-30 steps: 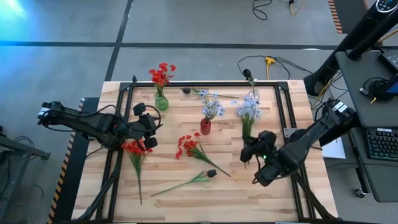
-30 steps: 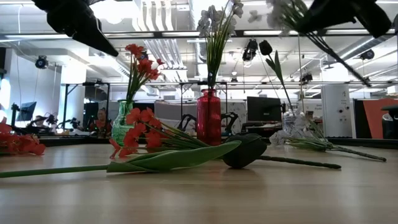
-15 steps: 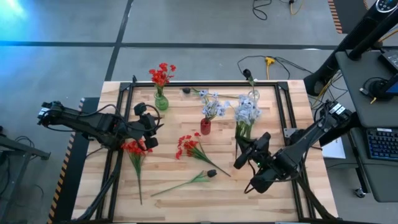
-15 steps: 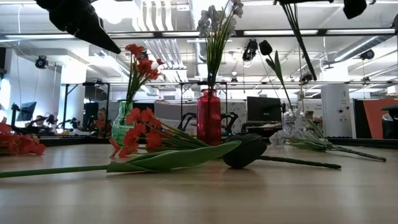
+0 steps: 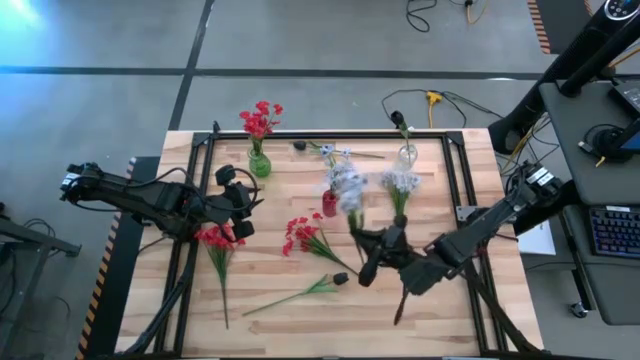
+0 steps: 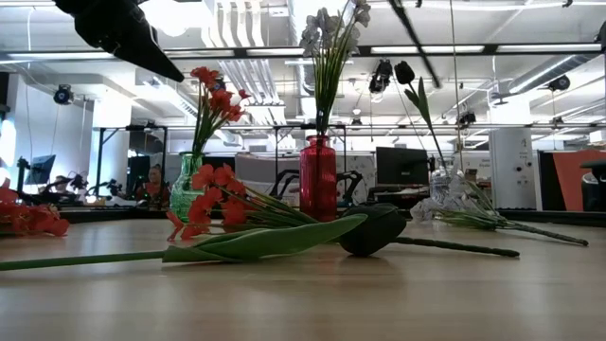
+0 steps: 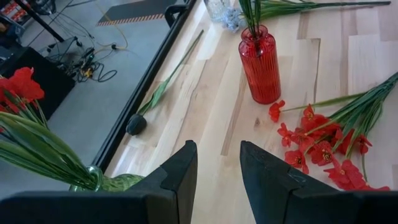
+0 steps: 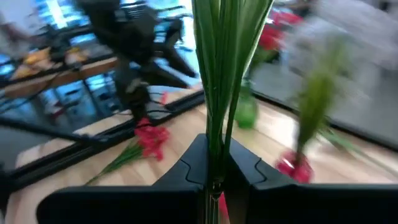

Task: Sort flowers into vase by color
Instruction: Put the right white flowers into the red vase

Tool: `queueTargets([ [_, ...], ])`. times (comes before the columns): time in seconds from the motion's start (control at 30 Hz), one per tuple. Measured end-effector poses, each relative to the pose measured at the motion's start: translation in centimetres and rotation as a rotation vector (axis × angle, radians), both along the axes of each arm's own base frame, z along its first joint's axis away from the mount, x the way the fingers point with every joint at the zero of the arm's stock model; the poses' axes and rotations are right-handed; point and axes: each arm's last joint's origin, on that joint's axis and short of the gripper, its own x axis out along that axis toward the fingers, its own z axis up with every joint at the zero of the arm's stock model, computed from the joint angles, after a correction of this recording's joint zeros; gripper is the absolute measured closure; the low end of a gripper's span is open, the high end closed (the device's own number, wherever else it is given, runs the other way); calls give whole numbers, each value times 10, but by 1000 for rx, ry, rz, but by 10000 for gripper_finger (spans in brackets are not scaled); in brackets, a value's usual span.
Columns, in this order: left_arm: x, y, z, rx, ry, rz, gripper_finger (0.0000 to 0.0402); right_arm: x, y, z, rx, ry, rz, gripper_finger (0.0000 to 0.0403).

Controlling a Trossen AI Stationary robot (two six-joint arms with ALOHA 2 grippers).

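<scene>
Gripped pale blue-white flower bunch (image 5: 346, 186) by its green stalks in right tool (image 8: 214, 165), pinched tight on them. Held that bunch off the table (image 5: 270, 322), blooms toward 12 o'clock of table centre, just beside red vase (image 7: 260, 65), likely for dropping in with the matching pale blooms already there. Kept grip midway along stalks, probably so the ends could enter the narrow neck; cannot tell if stalk ends were lined up over the neck.

Parked left tool (image 7: 217, 149) at 9 o'clock, narrow gap between fingers, nothing held. Hovered it near loose red bunch (image 5: 216, 239), presumably next for green vase (image 5: 259, 163) at 11 o'clock, already carrying red flowers (image 5: 260, 120).

Noted second red bunch (image 5: 303, 234) lying near centre, unsorted. Noted dark-bud stem (image 5: 305, 292) lying flat at 6 o'clock, another dark-bud stem (image 7: 163, 93) by the far edge. Saw clear vase (image 5: 406, 154) at 1 o'clock with a dark bud upright in it, and a second pale bunch (image 5: 402, 183) just beside it, not in any vase.

Risk judged: knocking red vase over with the blooms.
</scene>
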Motion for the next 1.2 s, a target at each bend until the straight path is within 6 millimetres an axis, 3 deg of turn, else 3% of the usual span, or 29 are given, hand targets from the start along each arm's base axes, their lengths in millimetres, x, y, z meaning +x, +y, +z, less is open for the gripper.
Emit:
queueTargets([
  [0.2, 0, 0, 0, 0, 0, 0, 296, 22, -7, 16, -124, -71, 159, 385],
  [0.43, 0, 0, 0, 6, 2, -5, 296, 47, -26, 20, -249, -184, 207, 385],
  [0.77, 0, 0, 0, 6, 1, -5, 296, 72, -70, 16, -303, -303, 145, 385],
  [0.93, 0, 0, 0, 8, 3, -7, 296, 77, -80, 13, -341, -343, 107, 385],
  [1.2, 0, 0, 0, 10, 4, -8, 296, 81, -85, 4, -348, -266, -28, 385],
])
